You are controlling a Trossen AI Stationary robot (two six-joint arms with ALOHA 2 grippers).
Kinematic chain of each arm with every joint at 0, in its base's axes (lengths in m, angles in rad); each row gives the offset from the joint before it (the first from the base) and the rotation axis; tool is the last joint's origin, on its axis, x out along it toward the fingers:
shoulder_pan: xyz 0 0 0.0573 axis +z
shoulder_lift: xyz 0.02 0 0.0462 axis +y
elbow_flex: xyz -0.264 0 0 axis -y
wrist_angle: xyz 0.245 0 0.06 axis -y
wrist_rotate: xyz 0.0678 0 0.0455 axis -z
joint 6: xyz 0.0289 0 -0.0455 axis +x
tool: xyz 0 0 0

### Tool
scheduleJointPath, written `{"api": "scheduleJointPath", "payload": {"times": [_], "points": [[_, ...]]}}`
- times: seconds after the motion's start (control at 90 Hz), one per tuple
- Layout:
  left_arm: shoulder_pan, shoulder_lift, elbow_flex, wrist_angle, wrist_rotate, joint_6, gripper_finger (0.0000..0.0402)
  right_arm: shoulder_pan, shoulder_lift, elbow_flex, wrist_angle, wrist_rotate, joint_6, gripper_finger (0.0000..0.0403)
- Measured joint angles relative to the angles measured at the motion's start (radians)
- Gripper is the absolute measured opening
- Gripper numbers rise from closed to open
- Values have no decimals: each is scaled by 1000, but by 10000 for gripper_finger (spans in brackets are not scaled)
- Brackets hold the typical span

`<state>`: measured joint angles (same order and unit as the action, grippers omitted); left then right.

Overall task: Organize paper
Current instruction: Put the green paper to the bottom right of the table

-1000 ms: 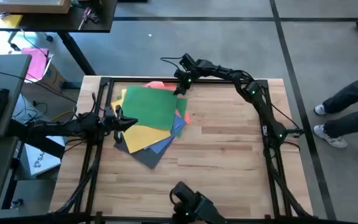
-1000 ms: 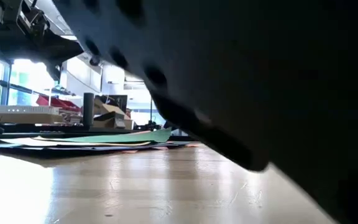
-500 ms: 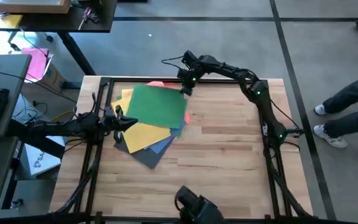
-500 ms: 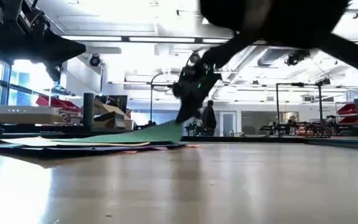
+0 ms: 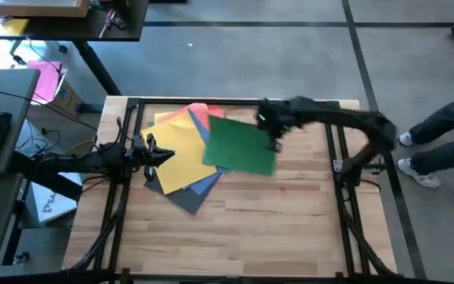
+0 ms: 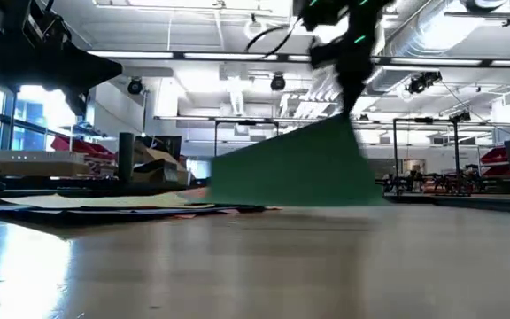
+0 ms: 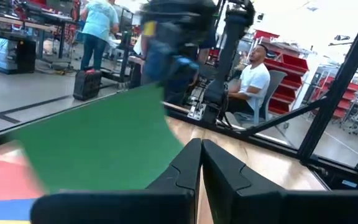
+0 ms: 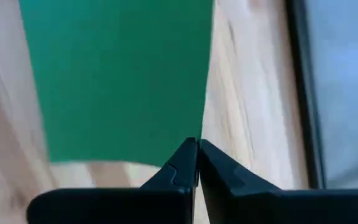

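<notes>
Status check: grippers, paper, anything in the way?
Right gripper shut on green sheet, lifted right of the pile. Left gripper shut, at the pile's left edge. Nothing in the way.

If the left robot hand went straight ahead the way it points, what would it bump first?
Most likely the green sheet, which the right gripper holds lifted off the pile. The left gripper, shut, points across the table straight at it. Depth is hard to judge, so it might skim the yellow sheet first.

Lifted sheet [image 5: 241, 147] right of paper pile [image 5: 181, 162], overlapping edge.
</notes>
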<state>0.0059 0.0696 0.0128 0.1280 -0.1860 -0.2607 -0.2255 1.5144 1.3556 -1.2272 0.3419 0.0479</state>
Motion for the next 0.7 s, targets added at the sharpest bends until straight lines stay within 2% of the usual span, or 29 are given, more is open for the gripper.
{"api": "scheduleJointPath", "payload": {"times": [0.078, 0.167, 0.211, 0.333, 0.4, 0.522, 0.578, 0.7], "points": [[0, 0, 0, 0, 0, 0, 0, 100, -101, -61, -164, 145, 208, 0], [0, 0, 0, 0, 0, 0, 0, 219, -179, -70, -357, 284, 483, 0], [0, 0, 0, 1, 0, 1, 0, 282, -212, -70, -343, 311, 557, 0], [0, -1, 0, 0, -1, 1, 0, 435, -235, -41, -275, 312, 590, 0], [0, 0, 0, 6, -6, 1, 0, 487, -203, -33, -259, 267, 599, 0], [0, 0, 0, 4, -8, 1, 0, 557, -103, -71, -118, 50, 547, 0], [0, 0, 0, 5, -12, 10, 0, 585, -58, -107, -65, -13, 529, 0], [0, 0, 0, 5, -19, 27, 0, 654, -1, -240, 93, -72, 471, 0]]}}
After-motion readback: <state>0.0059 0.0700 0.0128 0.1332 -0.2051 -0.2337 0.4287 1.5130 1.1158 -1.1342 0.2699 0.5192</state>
